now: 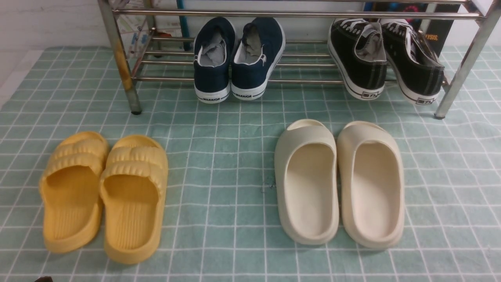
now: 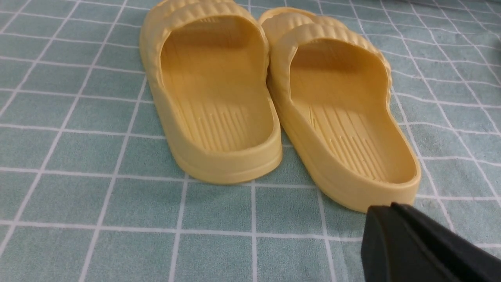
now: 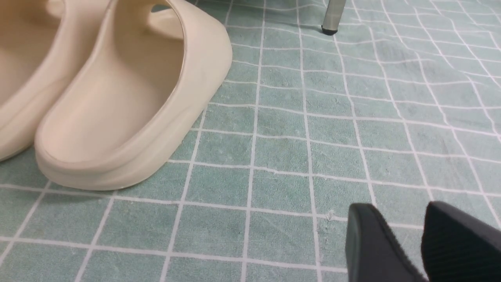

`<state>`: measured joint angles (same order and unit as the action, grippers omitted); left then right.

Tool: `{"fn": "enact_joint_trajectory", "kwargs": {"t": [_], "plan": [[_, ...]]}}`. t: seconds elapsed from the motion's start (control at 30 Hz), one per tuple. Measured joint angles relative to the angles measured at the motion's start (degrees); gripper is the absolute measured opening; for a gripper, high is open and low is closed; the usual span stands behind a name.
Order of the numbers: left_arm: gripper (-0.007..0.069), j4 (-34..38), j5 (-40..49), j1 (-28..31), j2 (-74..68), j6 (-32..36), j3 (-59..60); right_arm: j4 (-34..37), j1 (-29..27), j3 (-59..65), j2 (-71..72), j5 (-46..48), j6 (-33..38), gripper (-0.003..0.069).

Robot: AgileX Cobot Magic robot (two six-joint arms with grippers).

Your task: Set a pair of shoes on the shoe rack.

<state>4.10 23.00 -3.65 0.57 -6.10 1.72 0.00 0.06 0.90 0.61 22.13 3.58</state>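
Only stuff I can read: "WARRIOR" on both white heel soles of the navy shoes (image 1: pixel 238 58), plus "LYSIS." on a black box (image 1: pixel 438 37) behind.

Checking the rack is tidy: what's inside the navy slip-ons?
Crumpled grey-white insoles show inside both navy slip-ons on the shoe rack. The toe ends are hidden by the uppers.

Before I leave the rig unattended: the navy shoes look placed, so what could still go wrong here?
1. The navy slip-ons rest on the shoe rack's lower bars with heels jutting past the front bar; a bump might slide them off.
2. The black sneakers lean tilted, overhanging the same way.
3. The left gripper, shut, sits close in front of the yellow slides, so a careless move could shove them.
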Motion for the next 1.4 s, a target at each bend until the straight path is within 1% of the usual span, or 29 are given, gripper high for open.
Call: {"fn": "enact_joint_trajectory", "kwargs": {"t": [1.4], "plan": [[0.002,0.0,0.0,0.0,0.0,0.0,0.0,0.0,0.0,0.0,0.0,0.0,0.0,0.0239]]}}
